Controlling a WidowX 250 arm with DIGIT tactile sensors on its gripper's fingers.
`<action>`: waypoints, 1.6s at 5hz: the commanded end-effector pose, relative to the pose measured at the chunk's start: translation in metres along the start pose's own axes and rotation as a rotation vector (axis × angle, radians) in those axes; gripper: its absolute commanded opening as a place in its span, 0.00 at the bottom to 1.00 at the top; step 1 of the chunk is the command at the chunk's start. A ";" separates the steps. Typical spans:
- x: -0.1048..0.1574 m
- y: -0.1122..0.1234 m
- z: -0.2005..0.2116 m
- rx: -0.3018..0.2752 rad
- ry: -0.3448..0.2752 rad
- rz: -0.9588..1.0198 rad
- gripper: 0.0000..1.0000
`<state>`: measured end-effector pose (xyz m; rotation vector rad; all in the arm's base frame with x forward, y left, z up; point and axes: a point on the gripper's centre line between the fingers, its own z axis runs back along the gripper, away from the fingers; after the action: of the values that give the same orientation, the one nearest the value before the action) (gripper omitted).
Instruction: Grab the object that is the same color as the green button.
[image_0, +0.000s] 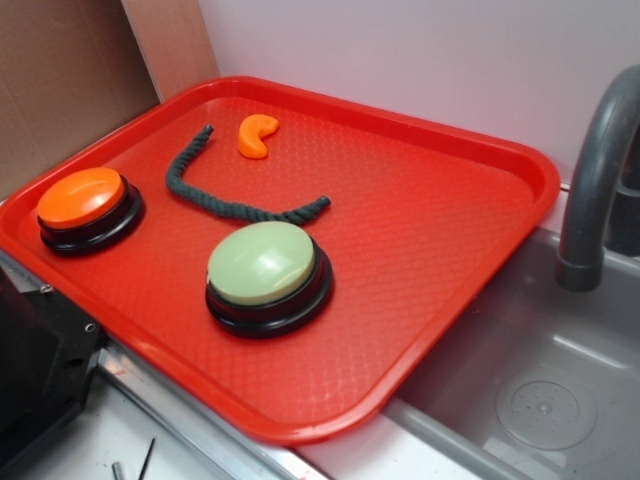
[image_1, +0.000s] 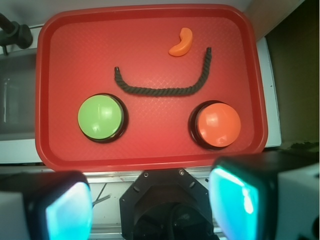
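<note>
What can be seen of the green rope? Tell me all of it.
The green rope is a thin, dark green twisted cord that looks limp and fibrous. It lies flat on the red tray in a shallow U, both ends bent away from the buttons, behind the green button and orange button. Nothing touches it; the orange curved piece lies apart.

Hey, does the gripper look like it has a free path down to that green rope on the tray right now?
Probably yes. The green rope lies flat on the red tray with nothing covering it. The orange piece and both buttons sit apart from it, and the open gripper hangs back above the tray's near edge.
</note>
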<state>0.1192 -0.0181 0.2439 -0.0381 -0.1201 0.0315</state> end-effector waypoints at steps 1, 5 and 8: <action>0.000 0.000 0.000 0.000 0.000 0.000 1.00; 0.056 0.043 -0.095 -0.158 0.168 0.998 1.00; 0.078 0.039 -0.184 0.066 0.136 1.427 1.00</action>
<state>0.2223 0.0121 0.0617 -0.0352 0.0948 1.4575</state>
